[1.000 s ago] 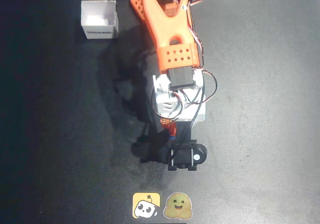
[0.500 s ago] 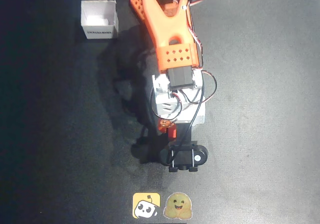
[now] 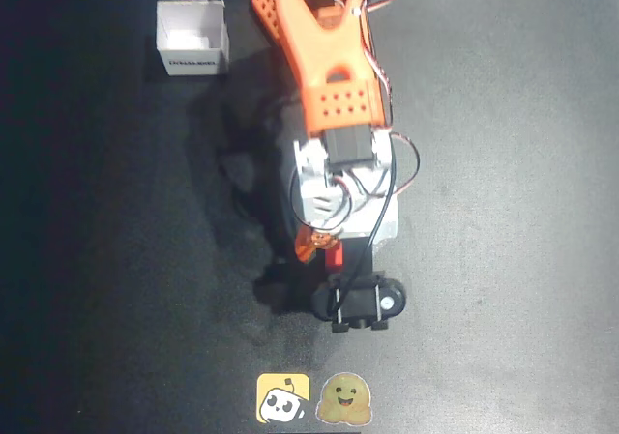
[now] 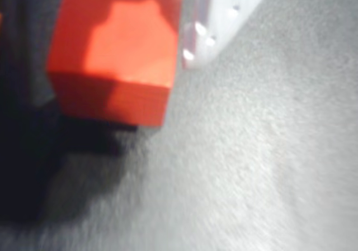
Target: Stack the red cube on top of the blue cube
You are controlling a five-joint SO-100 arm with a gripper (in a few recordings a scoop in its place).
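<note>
Though the white box (image 3: 192, 38) at the far left has a dark line of writing on its side, the words are too small to read. Two picture stickers (image 3: 314, 399) sit at the near edge: a yellow one and a smiling blob. In the wrist view the red cube (image 4: 114, 52) fills the top left, tilted, one corner low, close above the grey table (image 4: 268, 150). The gripper (image 3: 319, 247) sits under the orange arm (image 3: 329, 67) near the middle, mostly hidden. I cannot tell if it is squeezing the cube.
</note>
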